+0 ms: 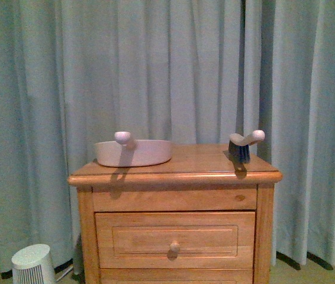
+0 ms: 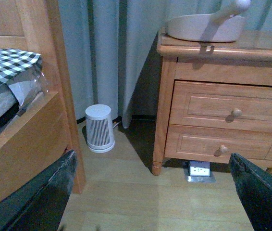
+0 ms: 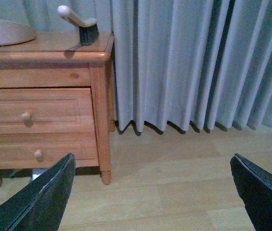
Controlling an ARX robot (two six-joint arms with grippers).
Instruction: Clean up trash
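Currently, left gripper [image 2: 151, 159] and right gripper [image 3: 152, 159] are seen spread wide above floor [image 3: 184, 187]. Dustpan [image 1: 133, 152] and brush [image 1: 241, 145] are placed on nightstand [image 1: 173, 171], frame centre. Position of trash cannot be told.

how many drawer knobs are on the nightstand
2. The upper knob is on the top drawer; the lower knob is on the bottom drawer. None seems hidden.

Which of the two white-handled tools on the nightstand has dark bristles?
The brush standing on the right; the other, on the left, is a pale dustpan without bristles.
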